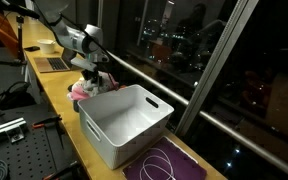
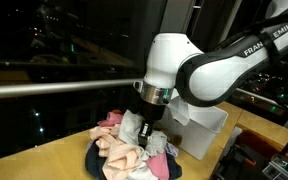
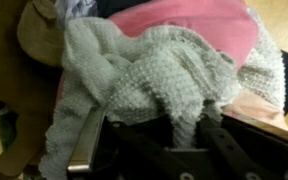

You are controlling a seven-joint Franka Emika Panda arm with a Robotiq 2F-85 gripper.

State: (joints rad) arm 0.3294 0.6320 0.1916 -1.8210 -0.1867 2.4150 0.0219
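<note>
A heap of clothes [image 2: 124, 155] lies on the wooden table [image 2: 44, 155], also seen as the small heap [image 1: 84, 92] next to the bin. My gripper [image 3: 184, 125] reaches down into it, and a fold of the grey knitted cloth [image 3: 154, 70] is pinched between the two dark fingers [image 3: 219, 135]. A pink garment [image 3: 199, 25] lies just beyond the grey cloth and a brown stuffed toy [image 3: 9, 60] to its left. In both exterior views the gripper [image 2: 147, 128] [image 1: 92, 78] sits low on top of the heap, its tips buried in fabric.
A white plastic bin [image 1: 129, 120] [image 2: 202, 125] stands right beside the heap. A purple mat with a white cable [image 1: 169, 163] lies past the bin. A laptop [image 1: 54, 63] sits farther along the table. A window railing [image 2: 54, 88] runs behind.
</note>
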